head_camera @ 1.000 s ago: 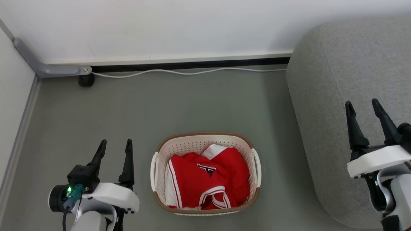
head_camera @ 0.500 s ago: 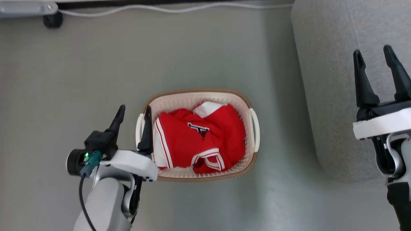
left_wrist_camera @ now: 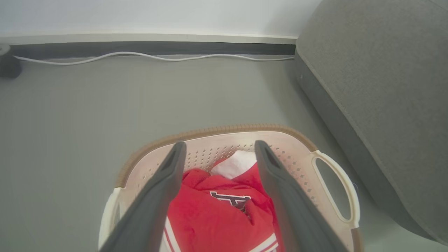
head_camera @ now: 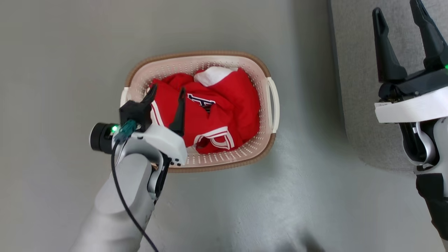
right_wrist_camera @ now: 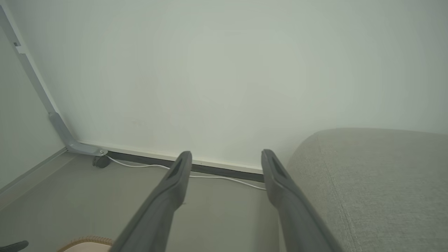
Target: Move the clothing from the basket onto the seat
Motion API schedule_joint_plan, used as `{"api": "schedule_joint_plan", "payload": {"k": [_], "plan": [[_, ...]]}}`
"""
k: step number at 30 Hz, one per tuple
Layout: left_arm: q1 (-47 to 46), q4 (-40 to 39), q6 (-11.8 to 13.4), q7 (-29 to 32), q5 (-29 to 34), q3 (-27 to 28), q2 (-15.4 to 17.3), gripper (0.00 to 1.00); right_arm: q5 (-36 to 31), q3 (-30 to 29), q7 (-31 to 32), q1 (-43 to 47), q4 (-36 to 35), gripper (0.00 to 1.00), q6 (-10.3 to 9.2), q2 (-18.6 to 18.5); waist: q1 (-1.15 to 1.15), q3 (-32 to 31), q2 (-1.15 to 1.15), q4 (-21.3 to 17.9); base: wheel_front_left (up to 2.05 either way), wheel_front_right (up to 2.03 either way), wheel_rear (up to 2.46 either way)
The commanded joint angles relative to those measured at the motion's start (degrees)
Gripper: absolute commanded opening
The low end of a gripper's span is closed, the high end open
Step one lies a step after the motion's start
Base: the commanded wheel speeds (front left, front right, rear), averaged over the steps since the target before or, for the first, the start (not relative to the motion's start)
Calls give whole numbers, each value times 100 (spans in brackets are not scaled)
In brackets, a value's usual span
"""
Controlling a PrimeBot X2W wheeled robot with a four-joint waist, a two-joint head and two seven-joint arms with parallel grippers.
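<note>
The red clothing (head_camera: 224,112) with white trim and a black-and-white emblem lies bunched in the cream basket (head_camera: 269,101) on the grey floor. My left gripper (head_camera: 167,91) hangs open over the basket's left part, above the clothing, nothing between its fingers. Its wrist view looks down past both fingers at the clothing (left_wrist_camera: 217,217) and the basket rim (left_wrist_camera: 217,129). The grey seat (head_camera: 353,87) stands to the right. My right gripper (head_camera: 397,7) is open over the seat's edge, empty; its wrist view shows the seat (right_wrist_camera: 378,185).
A white cable (left_wrist_camera: 150,56) runs along the dark skirting at the wall. A grey bracket (right_wrist_camera: 59,129) and a small black foot (right_wrist_camera: 100,161) sit in the corner to the left. Grey floor lies around the basket.
The head camera has tilted down, so the whole picture shifted. My left gripper has moved from beside the basket to over its left part. The right gripper stays open by the seat.
</note>
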Motion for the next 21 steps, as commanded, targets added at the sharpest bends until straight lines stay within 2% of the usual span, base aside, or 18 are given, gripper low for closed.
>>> {"api": "schedule_joint_plan", "payload": {"k": [1,13,21], "plan": [[-255,132,3,-51,-46,-22,71,100,53,101,-66,-43,-218,100,41,-45,0,268,0,-132,0,0,0],[-1631,1846,-483,-51,-548,-1169,71,100,184,529,-66,-470,-660,100,41,236,0,1091,0,-615,0,0,0],[-2399,2737,-555,33,-717,-1721,71,100,250,762,-66,-798,-908,100,41,426,0,1616,0,-945,0,0,0]]}}
